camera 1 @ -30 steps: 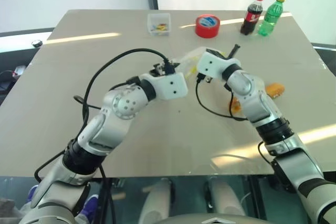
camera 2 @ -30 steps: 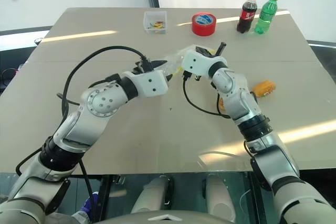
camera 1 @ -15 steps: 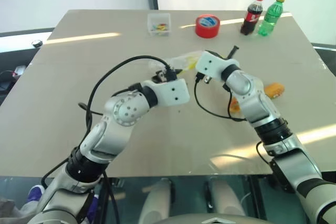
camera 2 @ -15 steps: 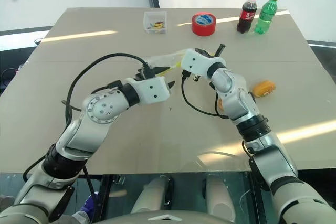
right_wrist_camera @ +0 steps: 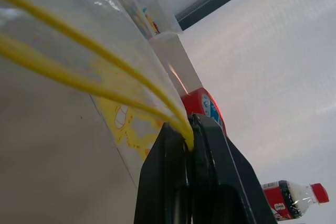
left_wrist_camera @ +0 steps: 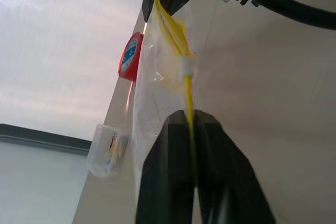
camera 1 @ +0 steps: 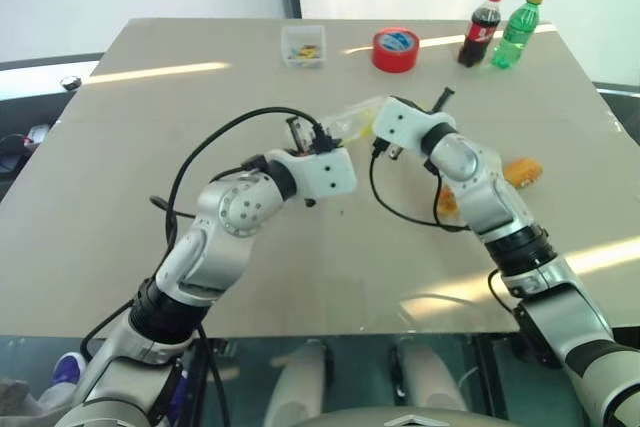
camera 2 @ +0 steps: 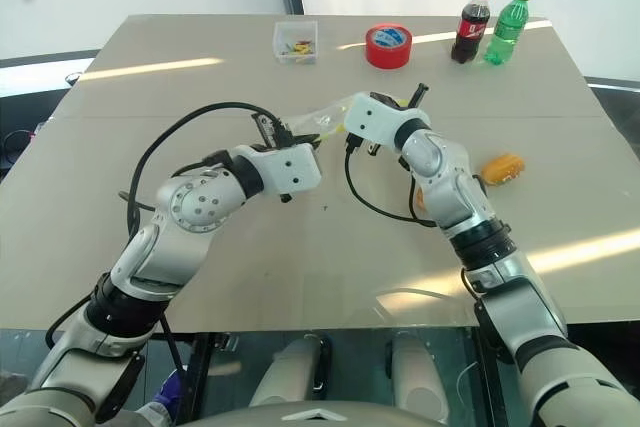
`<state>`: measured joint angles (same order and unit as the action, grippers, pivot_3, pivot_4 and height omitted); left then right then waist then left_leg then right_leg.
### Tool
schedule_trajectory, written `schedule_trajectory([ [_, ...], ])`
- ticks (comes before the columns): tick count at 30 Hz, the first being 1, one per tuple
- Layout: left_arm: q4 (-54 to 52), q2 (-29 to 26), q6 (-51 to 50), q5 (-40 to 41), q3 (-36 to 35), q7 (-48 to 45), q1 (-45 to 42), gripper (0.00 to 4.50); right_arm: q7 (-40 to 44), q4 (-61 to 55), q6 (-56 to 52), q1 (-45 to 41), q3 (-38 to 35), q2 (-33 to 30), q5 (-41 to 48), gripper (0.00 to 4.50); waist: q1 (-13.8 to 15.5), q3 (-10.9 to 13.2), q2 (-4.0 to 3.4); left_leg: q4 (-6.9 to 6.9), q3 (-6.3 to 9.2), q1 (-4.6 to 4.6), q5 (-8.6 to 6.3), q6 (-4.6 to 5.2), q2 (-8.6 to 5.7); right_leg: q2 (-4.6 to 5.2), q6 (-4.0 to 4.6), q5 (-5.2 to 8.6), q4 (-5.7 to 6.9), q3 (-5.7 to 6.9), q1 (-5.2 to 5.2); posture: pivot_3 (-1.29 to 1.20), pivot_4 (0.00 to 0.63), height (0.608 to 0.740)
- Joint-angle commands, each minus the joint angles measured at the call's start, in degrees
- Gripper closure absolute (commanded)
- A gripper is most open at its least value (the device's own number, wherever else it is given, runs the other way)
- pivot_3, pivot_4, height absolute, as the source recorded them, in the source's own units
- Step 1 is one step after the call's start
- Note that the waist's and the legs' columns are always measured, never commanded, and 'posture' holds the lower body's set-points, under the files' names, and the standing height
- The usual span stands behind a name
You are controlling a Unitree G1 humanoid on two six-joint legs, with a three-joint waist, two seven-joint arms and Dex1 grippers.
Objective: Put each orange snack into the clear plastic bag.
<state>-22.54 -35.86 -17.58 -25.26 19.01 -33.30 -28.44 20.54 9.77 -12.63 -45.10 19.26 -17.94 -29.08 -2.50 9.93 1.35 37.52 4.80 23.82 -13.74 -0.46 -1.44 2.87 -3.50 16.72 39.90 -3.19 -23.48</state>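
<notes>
Both arms hold the bag (camera 1: 350,123) up above the middle of the tabletop (camera 1: 120,177): the left end effector (left_wrist_camera: 191,124) is clamped on its yellow strip, the right end effector (right_wrist_camera: 190,127) pinched on the same strip's other end. It looks like the mouth is being readied; next, one side must be pulled apart to open it. Both snacks (camera 1: 523,171) lie on the right side of the table, one half hidden behind the right arm. Along the far edge stand a box (camera 1: 303,46), tape roll (camera 1: 395,49) and two bottles (camera 1: 480,27). White walls behind.
</notes>
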Motion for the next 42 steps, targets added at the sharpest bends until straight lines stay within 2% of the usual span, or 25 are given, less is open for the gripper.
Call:
schedule_trajectory([
  [1, 2.07, -0.53, 4.76, -1.30, -1.90, 2.05, -1.95, 4.45, 4.06, -4.54, -1.01, 0.55, -1.37, -0.34, 3.10, 4.50, 0.00, 0.00, 0.00, 0.00, 0.00, 0.00, 0.00, 0.00, 0.00, 0.00, 0.00, 0.00, 0.00, 0.00, 0.00, 0.00, 0.150, 0.740],
  [2, 3.12, -0.69, 6.22, -1.30, -2.36, 2.51, -2.45, 4.45, 6.74, -5.42, -1.85, 1.22, -1.70, -0.23, 5.30, 4.50, 0.03, 0.00, 0.00, 0.00, 0.00, 0.00, 0.00, 0.00, 0.00, 0.00, 0.00, 0.00, 0.00, 0.00, 0.00, 0.00, 0.150, 0.740],
  [4, 5.41, -1.43, 9.75, -0.74, -3.66, 3.37, -3.47, 4.50, 8.38, -7.77, -3.64, 2.29, -3.73, 0.44, 8.62, 3.39, 0.05, 0.00, 0.01, 0.00, 0.04, 0.01, -0.02, 0.03, 0.02, 0.00, 0.00, 0.00, 0.00, 0.04, 0.00, 0.00, 0.150, 0.740],
  [8, 11.65, -2.55, 14.36, 4.84, -7.32, 1.32, -5.09, 4.50, 11.21, -13.82, -5.02, 5.87, -5.37, -1.88, 11.16, 1.73, 0.02, 0.00, 0.00, 0.01, 0.02, 0.01, -0.07, 0.12, 0.02, 0.03, 0.00, 0.00, 0.00, 0.02, 0.00, 0.00, 0.150, 0.740],
  [10, 14.24, -3.15, 16.36, 5.48, -8.18, 1.10, -5.75, 4.50, 12.67, -17.49, -6.24, 7.95, -6.37, -3.25, 12.66, 1.73, 0.13, 0.00, 0.00, 0.02, 0.04, 0.01, -0.07, 0.12, 0.01, 0.03, 0.00, 0.00, 0.01, 0.04, 0.00, 0.00, 0.150, 0.740],
  [11, 15.24, -3.38, 17.33, 5.43, -8.14, 1.10, -6.06, 4.50, 13.15, -19.61, -8.70, 8.71, -7.59, -2.95, 14.32, 1.91, 0.14, 0.00, 0.00, 0.02, 0.06, 0.01, -0.07, 0.12, 0.01, 0.03, 0.00, 0.00, -0.01, 0.07, 0.00, 0.00, 0.150, 0.740],
  [13, 16.41, -3.20, 18.16, 5.70, -8.29, 0.96, -6.42, 4.50, 13.88, -23.10, -12.62, 9.68, -9.04, -2.54, 16.63, 2.78, 0.13, 0.00, 0.00, 0.03, 0.05, 0.02, -0.07, 0.12, 0.00, 0.03, 0.00, 0.00, 0.00, 0.06, 0.00, 0.00, 0.150, 0.740],
  [14, 16.74, -2.89, 18.49, 6.08, -8.38, 0.77, -6.59, 4.50, 13.93, -24.92, -14.88, 10.10, -9.92, -1.79, 18.06, 3.00, 0.11, 0.00, 0.00, 0.05, 0.05, 0.02, -0.07, 0.13, 0.00, 0.03, 0.00, 0.00, 0.01, 0.06, 0.01, 0.00, 0.150, 0.740],
  [15, 16.93, -2.42, 18.33, 6.63, -8.60, 0.58, -6.67, 4.50, 13.65, -26.44, -17.45, 10.17, -10.81, -0.41, 19.82, 3.66, 0.04, 0.00, 0.00, 0.05, 0.05, 0.02, -0.08, 0.13, 0.00, 0.03, 0.00, 0.00, 0.02, 0.06, 0.00, 0.00, 0.150, 0.740],
  [17, 17.16, -2.17, 18.82, 6.68, -8.60, 0.47, -6.62, 4.50, 12.51, -27.92, -21.39, 9.75, -11.96, 2.57, 22.55, 4.42, -0.08, -0.01, 0.00, 0.05, 0.06, 0.02, -0.07, 0.13, 0.01, 0.02, 0.00, 0.00, 0.04, 0.06, 0.00, 0.00, 0.150, 0.740],
  [23, 16.68, -1.86, 20.27, 7.20, -8.87, -0.14, -6.05, 4.50, 8.76, -24.99, -25.16, 6.99, -11.88, 8.62, 25.82, 4.47, 0.00, -0.01, -0.01, 0.08, 0.07, 0.00, -0.07, 0.12, 0.02, -0.01, 0.00, 0.00, 0.09, 0.06, 0.00, 0.00, 0.150, 0.740],
  [34, 12.76, -1.03, 22.42, 9.05, -8.88, -1.07, -3.74, 4.50, 5.30, -17.11, -21.94, 5.40, -10.75, 10.17, 26.82, 4.47, -0.11, -0.02, -0.02, 0.08, 0.08, 0.02, -0.04, 0.07, 0.01, 0.01, 0.00, 0.00, 0.07, 0.08, -0.01, 0.00, 0.150, 0.740],
  [40, 12.10, -0.65, 24.88, 15.11, -10.00, -3.82, -1.07, 4.50, 1.23, -14.11, -24.11, 5.15, -17.02, 18.10, 34.40, 4.47, -0.20, -0.02, -0.02, 0.07, 0.08, 0.01, -0.05, 0.09, 0.06, -0.01, 0.00, 0.00, 0.10, 0.07, -0.02, 0.00, 0.150, 0.740],
  [41, 12.23, -0.87, 25.82, 15.88, -10.10, -4.30, -0.48, 4.50, 0.29, -12.83, -22.04, 5.38, -15.98, 17.99, 32.95, 4.47, -0.15, -0.03, -0.03, 0.07, 0.08, 0.01, -0.06, 0.09, 0.06, -0.01, 0.00, 0.00, 0.10, 0.08, -0.02, 0.00, 0.150, 0.740],
  [42, 12.54, -1.21, 26.48, 16.74, -10.39, -4.81, 0.37, 4.50, -1.46, -11.03, -17.05, 5.53, -11.52, 15.32, 27.09, 4.47, -0.11, -0.02, -0.03, 0.07, 0.08, 0.01, -0.06, 0.10, 0.05, 0.01, 0.00, 0.00, 0.09, 0.07, -0.02, 0.00, 0.150, 0.740],
])
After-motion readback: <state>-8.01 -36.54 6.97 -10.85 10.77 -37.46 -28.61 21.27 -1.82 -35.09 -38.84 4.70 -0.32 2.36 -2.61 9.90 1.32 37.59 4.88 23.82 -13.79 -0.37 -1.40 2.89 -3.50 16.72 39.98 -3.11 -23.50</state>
